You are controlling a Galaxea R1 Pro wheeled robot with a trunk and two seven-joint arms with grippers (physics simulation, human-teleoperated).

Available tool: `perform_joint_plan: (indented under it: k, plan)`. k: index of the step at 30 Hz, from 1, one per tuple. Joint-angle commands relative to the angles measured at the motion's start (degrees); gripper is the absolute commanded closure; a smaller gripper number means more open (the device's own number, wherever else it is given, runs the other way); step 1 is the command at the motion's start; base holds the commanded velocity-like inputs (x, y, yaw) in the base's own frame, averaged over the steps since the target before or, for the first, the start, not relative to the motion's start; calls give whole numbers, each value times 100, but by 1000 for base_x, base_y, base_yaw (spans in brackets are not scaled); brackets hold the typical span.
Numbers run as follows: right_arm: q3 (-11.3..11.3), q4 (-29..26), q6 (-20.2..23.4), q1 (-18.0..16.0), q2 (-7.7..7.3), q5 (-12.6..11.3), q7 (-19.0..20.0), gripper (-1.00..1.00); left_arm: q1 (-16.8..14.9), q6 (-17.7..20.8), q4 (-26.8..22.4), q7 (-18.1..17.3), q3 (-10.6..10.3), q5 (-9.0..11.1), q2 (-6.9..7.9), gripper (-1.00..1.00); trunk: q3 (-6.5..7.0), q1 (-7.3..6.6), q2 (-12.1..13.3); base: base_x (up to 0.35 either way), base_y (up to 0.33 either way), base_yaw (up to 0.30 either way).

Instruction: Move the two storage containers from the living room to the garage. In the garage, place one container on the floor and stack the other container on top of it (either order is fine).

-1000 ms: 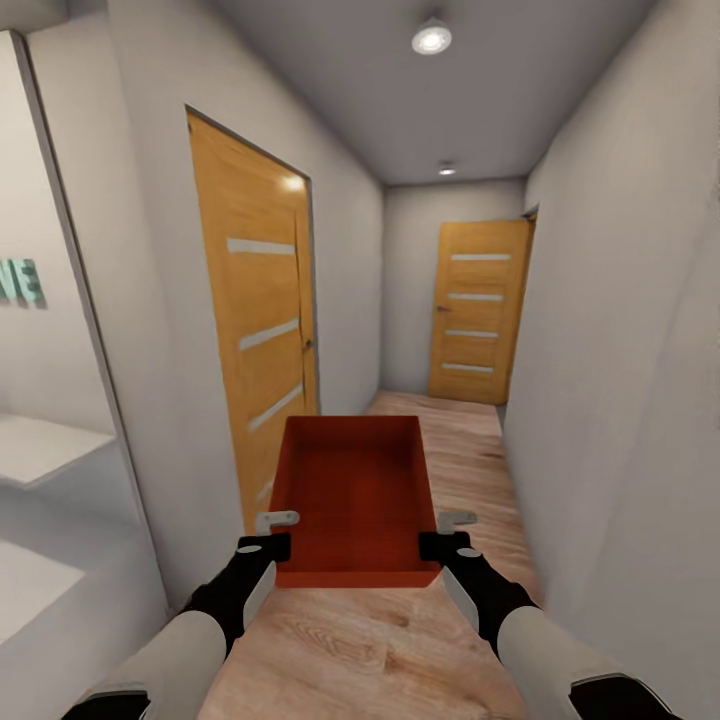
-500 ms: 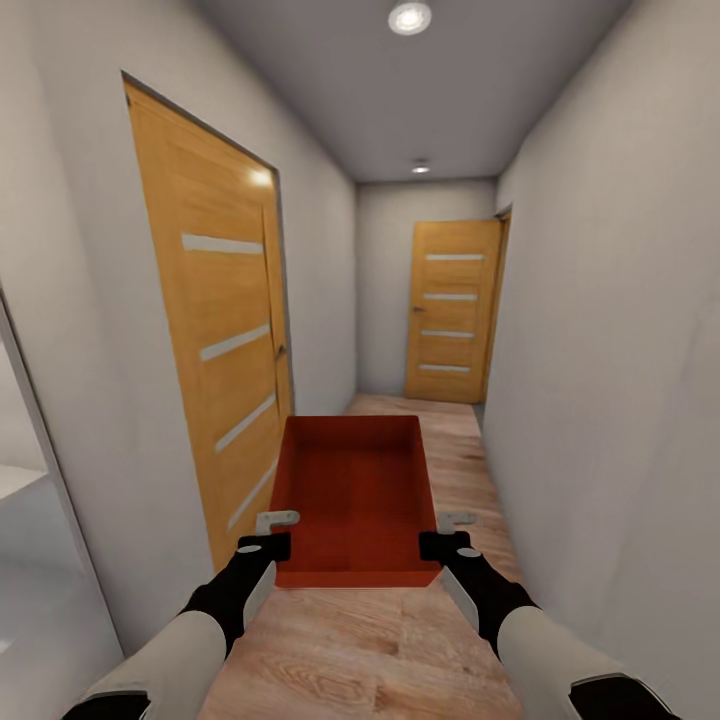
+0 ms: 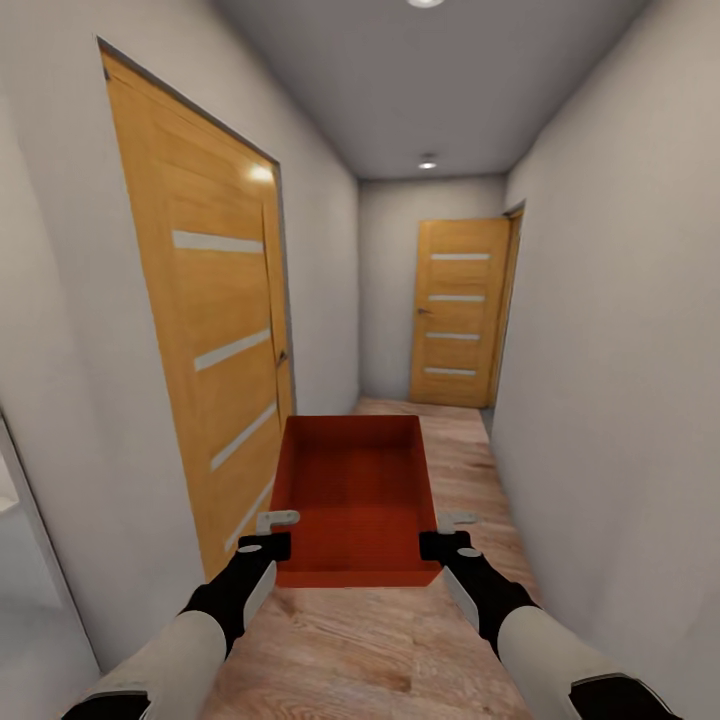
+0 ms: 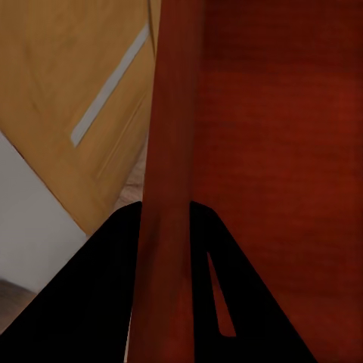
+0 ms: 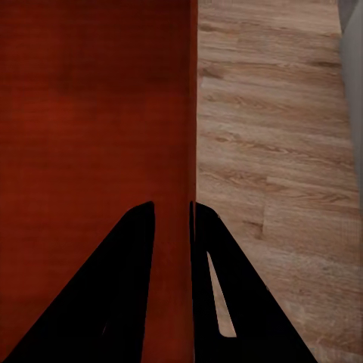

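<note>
I carry one red-orange storage container (image 3: 352, 495) level in front of me, above a light wood-plank hallway floor. My left gripper (image 3: 272, 536) is shut on its left wall near the front corner. My right gripper (image 3: 448, 536) is shut on its right wall. In the left wrist view the container's wall (image 4: 170, 151) runs between the black fingers (image 4: 98, 302). The right wrist view shows the other wall (image 5: 172, 227) pinched between the fingers (image 5: 121, 295), with plank floor beside it. The bin is empty inside.
A narrow corridor with white-grey walls runs ahead. A wooden door (image 3: 205, 330) with pale stripes stands close on the left. Another wooden door (image 3: 462, 310) stands open against the far end wall. The right wall (image 3: 620, 350) is near. A ceiling light (image 3: 427, 162) glows above.
The view has advanced down the corridor and turned slightly: the left door looms larger, the bright opening at far left has nearly slid out. The container stays held the same way.
</note>
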Motion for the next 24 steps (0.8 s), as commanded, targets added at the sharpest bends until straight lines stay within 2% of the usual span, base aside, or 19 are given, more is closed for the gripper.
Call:
perform_joint_plan:
  k: [1, 5, 24]
  plan:
    - [48, -5, 27, 3, -6, -149, 17, 100, -3, 44, -226, 258, 341, 139, -7, 100, -3, 5, -4, 322, 96, 0]
    - [48, -5, 28, 3, -4, -149, 17, 100, -3, 41, -226, 260, 341, 139, -7, 100, -3, 5, -4, 322, 96, -34]
    - [48, -5, 33, 3, 2, -149, 17, 100, -3, 37, -234, 263, 341, 139, -7, 100, -3, 5, -4, 322, 93, -239]
